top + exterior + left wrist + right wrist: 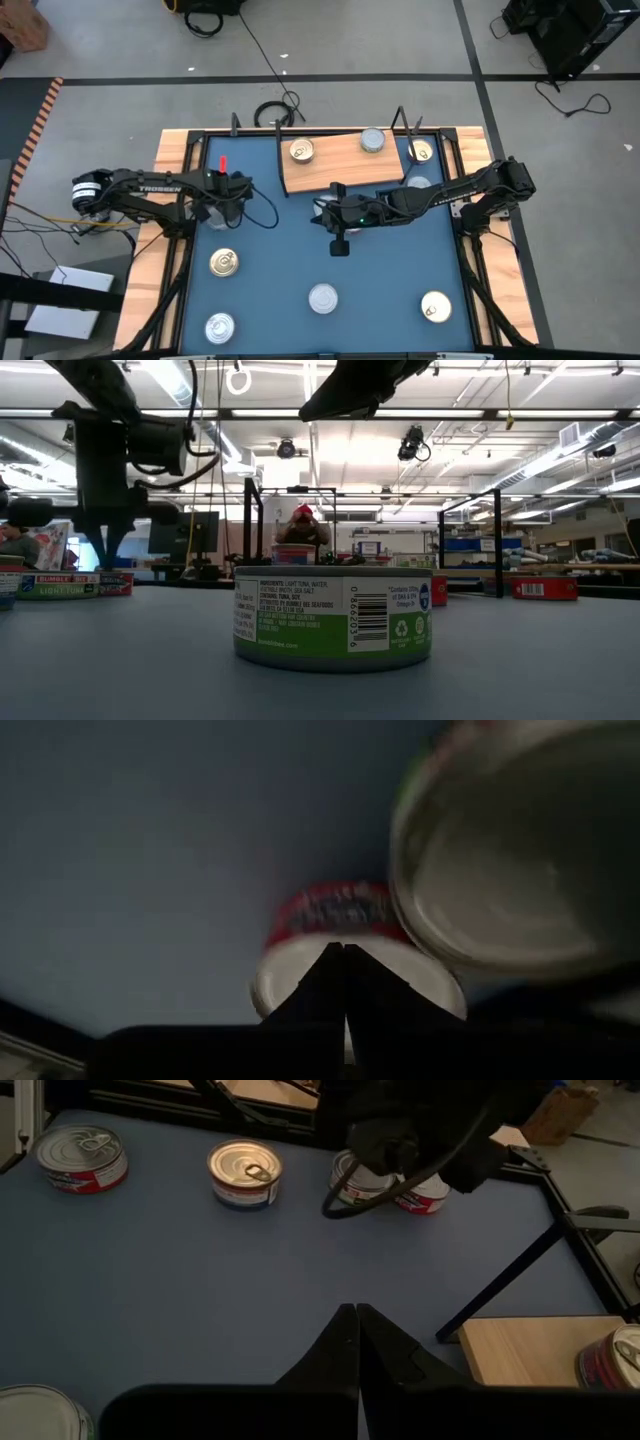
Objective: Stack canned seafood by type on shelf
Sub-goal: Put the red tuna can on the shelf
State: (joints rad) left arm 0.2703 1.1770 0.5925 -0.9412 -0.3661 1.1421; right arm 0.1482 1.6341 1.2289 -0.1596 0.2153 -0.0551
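My left gripper (pixel 344 952) is shut and points down over a red-sided, silver-lidded tin (pixel 330 915) at the table's left (pixel 225 208). A second silver-lidded tin (pixel 520 850) stands close beside it. The shelf (pixel 335 165), a light-wood board with black wire ends, lies at the far middle. It carries a gold-lidded tin (pixel 301 150) and a silver-lidded tin (pixel 372 140). My right gripper (pixel 357 1320) is shut and hangs above the table's middle (pixel 338 245), holding nothing. My left gripper comes at the red-sided tin from above, and its shut fingertips (pixel 330 970) stand over the lid's (pixel 420 985) rim. I cannot tell whether they touch the lid.
Loose tins stand on the blue table: gold-lidded (pixel 224 262) and silver-lidded (pixel 219 326) near left, silver-lidded (pixel 322 298) near middle, gold-lidded (pixel 435 306) near right. Another gold-lidded tin (pixel 421 151) sits by the shelf's right end. A green-labelled tin (pixel 333 615) fills the low view.
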